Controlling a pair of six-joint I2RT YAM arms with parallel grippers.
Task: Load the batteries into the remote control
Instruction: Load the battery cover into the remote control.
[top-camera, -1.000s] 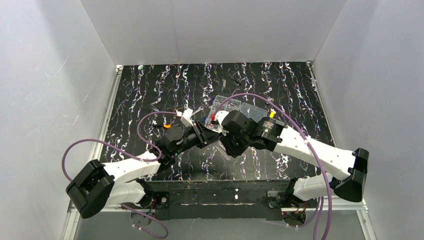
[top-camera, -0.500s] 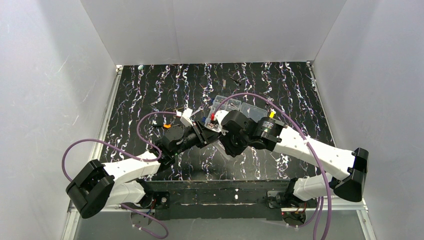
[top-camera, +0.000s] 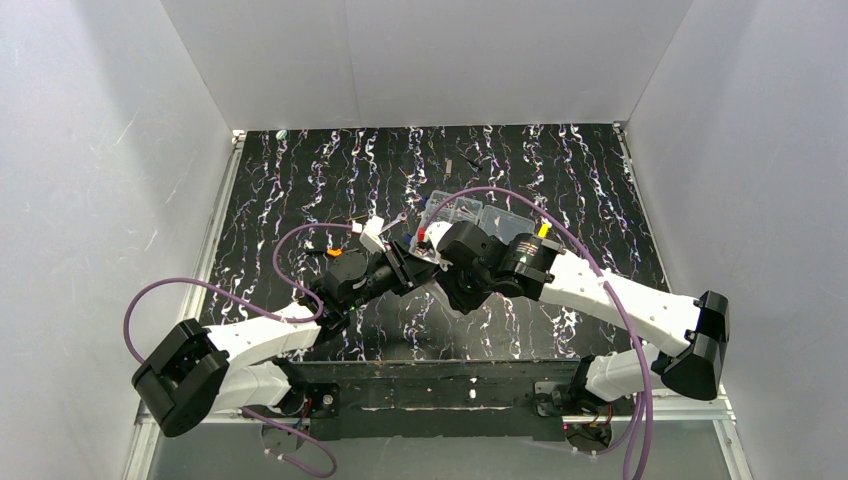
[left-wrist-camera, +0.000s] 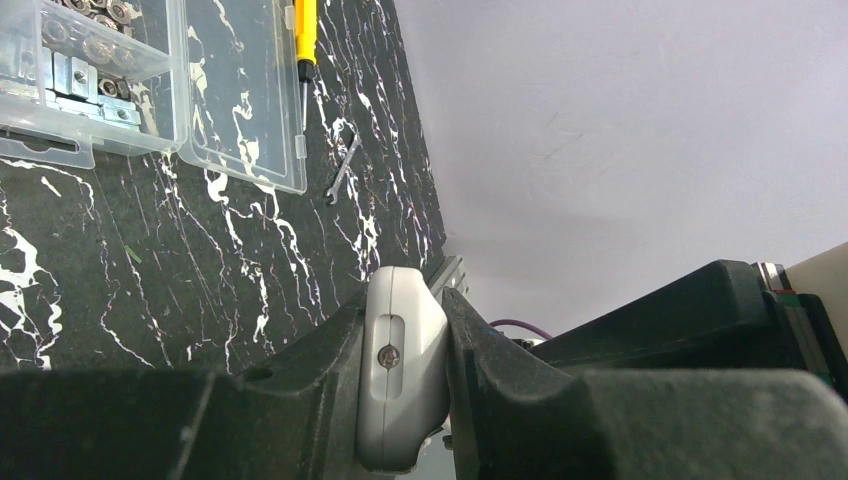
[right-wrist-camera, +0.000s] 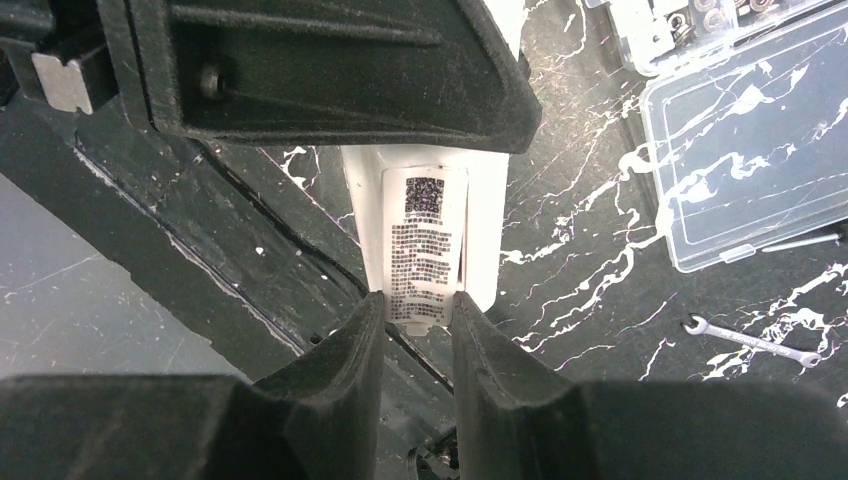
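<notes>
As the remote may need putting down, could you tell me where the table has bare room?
Bare: the far-left stretch of the table between its left edge and the small wrench; also the right strip beside the clear box. Crowded: the middle, around the held remote control.

Robot lab test cell, white panel walls (top-camera: 420, 60), black marbled table (top-camera: 300, 180), parts box (left-wrist-camera: 100, 90)
</notes>
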